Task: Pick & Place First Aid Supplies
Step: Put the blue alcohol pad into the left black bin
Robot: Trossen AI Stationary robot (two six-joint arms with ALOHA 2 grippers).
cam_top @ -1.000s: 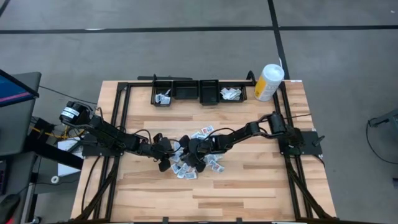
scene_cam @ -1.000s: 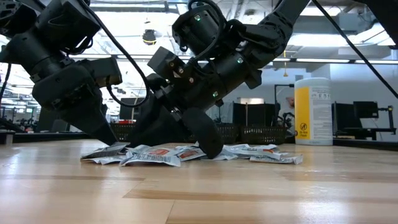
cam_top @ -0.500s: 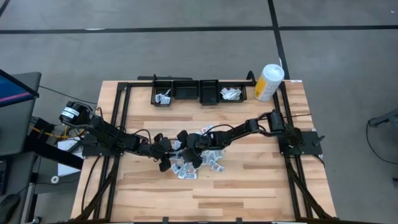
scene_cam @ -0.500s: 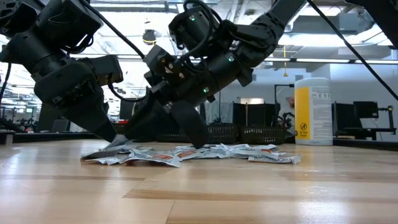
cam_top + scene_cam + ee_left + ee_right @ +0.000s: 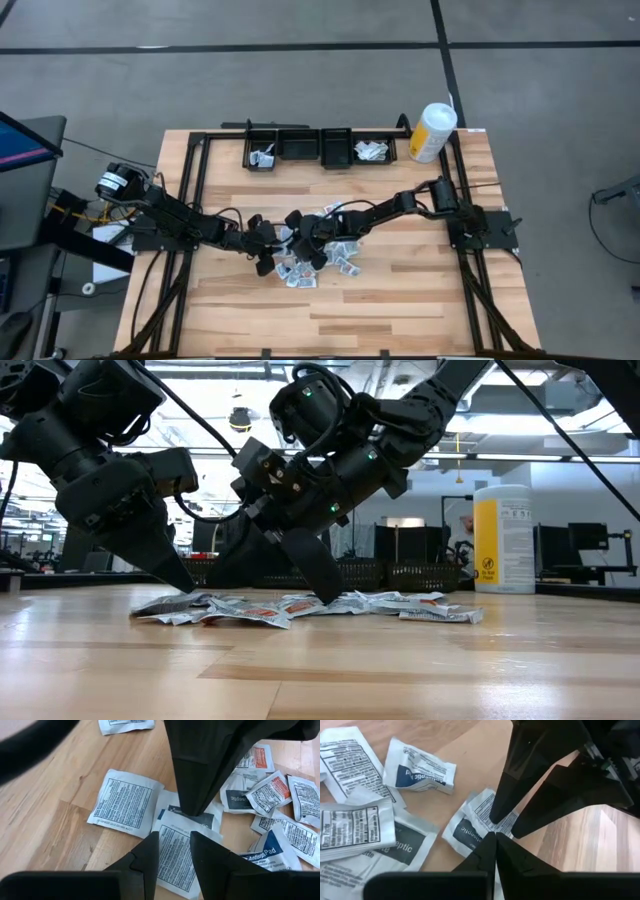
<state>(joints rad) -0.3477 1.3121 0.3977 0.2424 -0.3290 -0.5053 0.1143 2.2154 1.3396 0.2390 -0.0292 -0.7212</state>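
A wooden worktop (image 5: 420, 290) framed by black rails is seen from above. Near its middle a loose heap of first aid packets (image 5: 318, 262) lies, with more packets in the black bins (image 5: 320, 147) at the far edge. The right gripper (image 5: 494, 840) is pressed shut into the heap, tips down on a white packet (image 5: 470, 822); whether it is pinched cannot be told. The left gripper (image 5: 174, 851) stands narrowly parted over a printed packet (image 5: 176, 854). Collision is risked between the two close-set grippers, or a flat packet may slip free.
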